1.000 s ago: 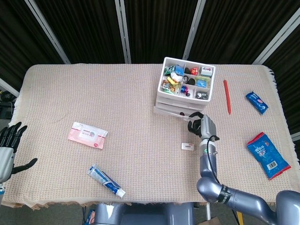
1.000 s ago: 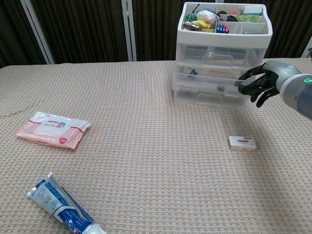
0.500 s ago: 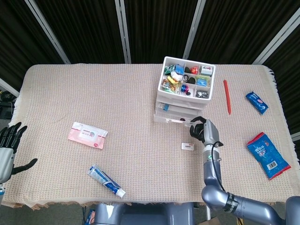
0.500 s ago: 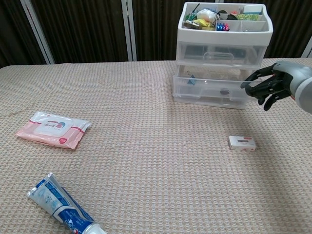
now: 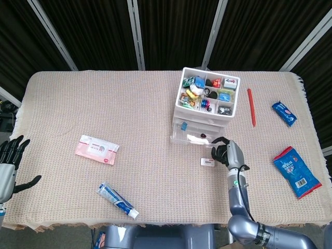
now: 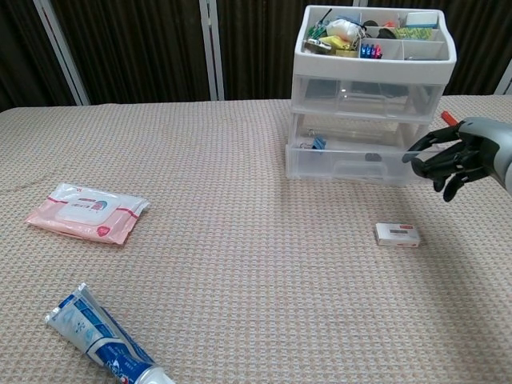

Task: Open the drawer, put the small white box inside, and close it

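At drawer unit's [image 6: 372, 96] front, bottom drawer [image 6: 352, 158] pulled out, right hand [image 6: 454, 154] fingers hooked on its corner, small white box [image 6: 398, 234] nearby on tablecloth [image 6: 224, 240], left hand [image 5: 9, 161] splayed, w/ nothing held.

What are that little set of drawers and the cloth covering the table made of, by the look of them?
The drawer unit looks like hard plastic: a glossy white frame with clear drawers, whose contents show through the fronts. The table cover looks like woven fabric, matte beige with a waffle-like texture; its fringed edge shows in the head view.
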Available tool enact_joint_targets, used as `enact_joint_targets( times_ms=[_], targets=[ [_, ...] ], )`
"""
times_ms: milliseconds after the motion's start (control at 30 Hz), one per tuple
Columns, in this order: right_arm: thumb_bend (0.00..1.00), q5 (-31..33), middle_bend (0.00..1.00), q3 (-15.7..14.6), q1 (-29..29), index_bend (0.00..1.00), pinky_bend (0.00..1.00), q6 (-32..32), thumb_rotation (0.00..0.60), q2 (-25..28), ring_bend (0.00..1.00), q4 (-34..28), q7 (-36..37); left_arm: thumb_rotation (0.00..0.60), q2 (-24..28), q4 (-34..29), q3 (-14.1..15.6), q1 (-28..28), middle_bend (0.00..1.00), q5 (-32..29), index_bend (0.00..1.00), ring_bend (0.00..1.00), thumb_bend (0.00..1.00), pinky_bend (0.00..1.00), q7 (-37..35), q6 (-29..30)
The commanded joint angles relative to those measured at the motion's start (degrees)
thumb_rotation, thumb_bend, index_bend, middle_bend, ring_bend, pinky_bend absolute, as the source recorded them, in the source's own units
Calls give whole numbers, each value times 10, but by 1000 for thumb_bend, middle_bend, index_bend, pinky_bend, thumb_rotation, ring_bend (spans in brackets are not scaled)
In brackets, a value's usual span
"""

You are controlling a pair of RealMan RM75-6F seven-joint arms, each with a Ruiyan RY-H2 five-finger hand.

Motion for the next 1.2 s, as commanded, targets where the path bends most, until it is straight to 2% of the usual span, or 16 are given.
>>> enact_joint_targets(
  times_ms=[33, 200, 367, 567, 733, 967, 1100, 1200],
  targets=[
    [456, -1, 663, -3, -3, 505, 632, 1, 600, 0, 648, -2, 0, 600, 0, 0, 0, 0, 0, 0, 66, 0, 183, 0, 0, 0],
    [440, -4, 658, -8, -6, 485, 632, 3, 600, 1, 647, -11, -5, 600, 0, -1, 0, 1, 0, 0, 67, 0, 183, 0, 0, 1],
    [367, -19, 650, -17, -10, 292, 632, 3, 600, 7, 644, -19, -11, 600, 0, 0, 0, 1, 0, 0, 67, 0, 182, 0, 1, 2],
    [311, -37, 649, -35, -18, 170, 633, 3, 600, 26, 643, -38, -25, 600, 0, 0, -1, 1, 0, 0, 67, 0, 184, 0, 0, 1],
    [298, -67, 649, -61, -31, 164, 632, 8, 600, 47, 644, -61, -34, 600, 0, 0, -1, 1, 0, 0, 67, 0, 184, 0, 0, 2],
    [279, -171, 649, -126, -62, 165, 632, 32, 600, 83, 644, -98, -43, 600, -1, 0, -1, 1, 0, 1, 67, 0, 183, 0, 2, 3],
    [201, -205, 656, -158, -75, 171, 632, 38, 600, 91, 649, -108, -55, 600, -2, 1, -2, 1, 0, 3, 67, 0, 181, 0, 3, 6],
    [144, -212, 663, -169, -79, 195, 632, 39, 600, 88, 654, -104, -64, 600, -3, 1, -2, 2, 0, 3, 67, 0, 184, 0, 4, 9]
  ],
)
